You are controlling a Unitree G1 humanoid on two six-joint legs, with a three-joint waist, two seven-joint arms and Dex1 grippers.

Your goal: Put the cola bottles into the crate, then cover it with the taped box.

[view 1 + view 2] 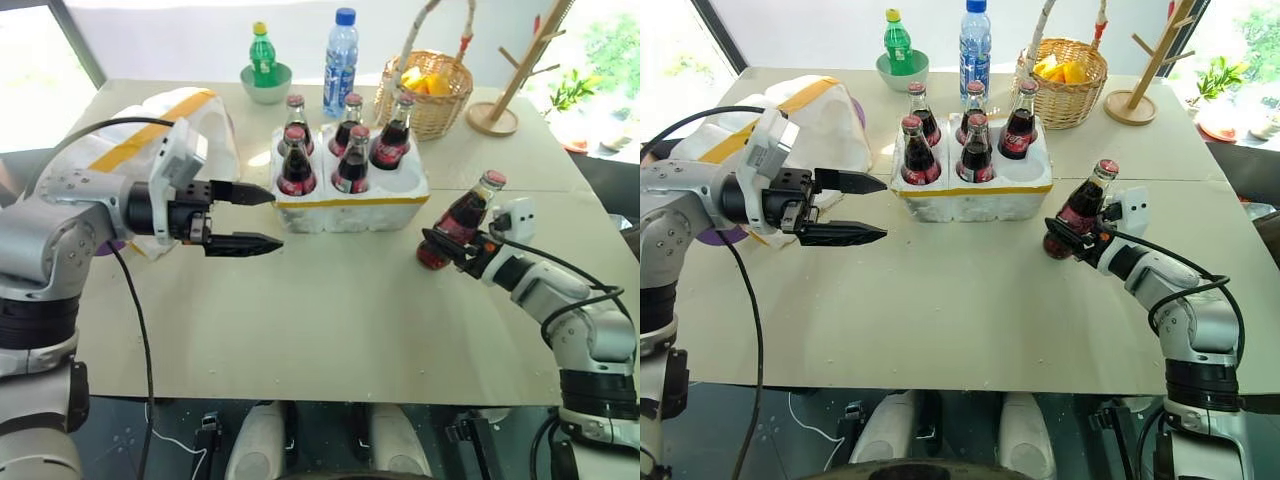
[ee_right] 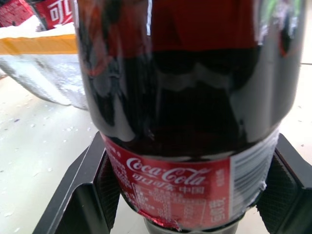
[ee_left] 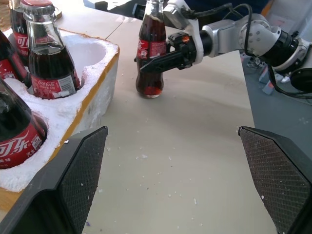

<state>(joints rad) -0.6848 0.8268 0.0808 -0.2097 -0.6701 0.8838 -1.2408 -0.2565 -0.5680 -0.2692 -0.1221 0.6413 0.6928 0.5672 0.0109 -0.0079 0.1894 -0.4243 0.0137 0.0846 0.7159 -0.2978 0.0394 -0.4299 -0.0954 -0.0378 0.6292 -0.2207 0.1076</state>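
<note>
Crate [image 1: 350, 208] with five cola bottles [image 1: 296, 170], front-right well empty, bare counter [image 1: 330, 320] in front, left gripper [image 1: 262, 218] jaws wide, empty, beside crate's left end, right gripper [image 1: 446, 247] jaws clamped on sixth cola bottle [image 1: 462, 218] right of crate.

Taped box [image 1: 200, 120]: near side masked by left arm, behind left end effector [image 1: 243, 218]. Sixth bottle [image 2: 180, 97] in right end effector [image 2: 185, 195]: cap and neck cut off in right wrist view. Far wall blown out.

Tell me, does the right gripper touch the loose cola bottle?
Touching. Right wrist view: both black fingers press the cola bottle sides; right gripper clamps it.
</note>
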